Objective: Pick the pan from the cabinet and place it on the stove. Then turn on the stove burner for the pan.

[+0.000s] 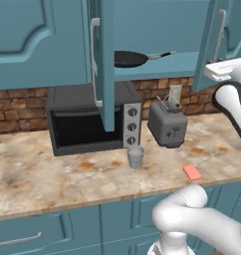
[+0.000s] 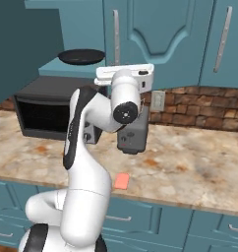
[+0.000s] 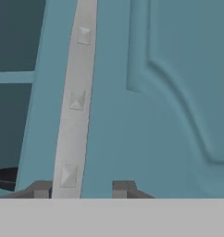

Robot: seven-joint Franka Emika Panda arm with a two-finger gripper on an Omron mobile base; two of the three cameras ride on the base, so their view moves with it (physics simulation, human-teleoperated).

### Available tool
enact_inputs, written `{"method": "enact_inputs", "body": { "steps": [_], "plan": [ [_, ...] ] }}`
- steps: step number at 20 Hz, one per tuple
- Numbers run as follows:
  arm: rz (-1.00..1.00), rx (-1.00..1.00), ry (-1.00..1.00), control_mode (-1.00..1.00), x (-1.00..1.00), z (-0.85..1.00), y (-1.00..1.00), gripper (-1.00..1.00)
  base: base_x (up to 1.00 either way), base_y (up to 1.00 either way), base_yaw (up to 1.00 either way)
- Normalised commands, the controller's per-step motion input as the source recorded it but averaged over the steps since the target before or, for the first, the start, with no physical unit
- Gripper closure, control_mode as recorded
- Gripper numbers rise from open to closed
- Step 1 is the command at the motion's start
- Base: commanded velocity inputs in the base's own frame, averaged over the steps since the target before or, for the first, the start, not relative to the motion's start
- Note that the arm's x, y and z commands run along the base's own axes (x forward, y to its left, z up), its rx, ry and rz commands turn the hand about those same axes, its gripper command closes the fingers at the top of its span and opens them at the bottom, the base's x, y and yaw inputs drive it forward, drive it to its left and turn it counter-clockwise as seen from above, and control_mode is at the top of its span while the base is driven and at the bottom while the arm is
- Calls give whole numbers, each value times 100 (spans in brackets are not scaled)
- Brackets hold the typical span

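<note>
The black pan (image 1: pixel 130 59) lies on the bottom shelf of the open teal cabinet (image 1: pixel 157 20), its grey handle pointing right. It also sits on that shelf (image 2: pixel 82 56) in the right base view, left of my hand. My gripper (image 3: pixel 82 190) is open at the right cabinet door (image 3: pixel 169 92). The door's silver bar handle (image 3: pixel 77 99) runs between my fingertips (image 3: pixel 123 187); it is close to the left one and well clear of the right one. A sliver of the pan's rim (image 3: pixel 5 178) peeks past the door edge. The stove and its burner are out of view.
The left cabinet door (image 1: pixel 106 64) juts out over a black toaster oven (image 1: pixel 90 124). On the speckled counter (image 1: pixel 43 174) stand a grey toaster (image 1: pixel 167 127), a small cup (image 1: pixel 135 157) and a pink sponge (image 1: pixel 192 172) near the front edge.
</note>
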Motion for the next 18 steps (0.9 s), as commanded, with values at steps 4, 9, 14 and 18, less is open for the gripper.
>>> {"method": "enact_inputs", "body": {
  "steps": [4,9,14,18],
  "plan": [
    [5,0,4,-100,-44,1,-55,100,0,0,0],
    [4,0,3,-100,-34,0,-59,100,0,0,0],
    [4,0,1,-100,-28,0,-60,-100,0,0,0],
    [4,1,-2,-100,-30,-18,-28,-100,0,0,0]
  ]
}}
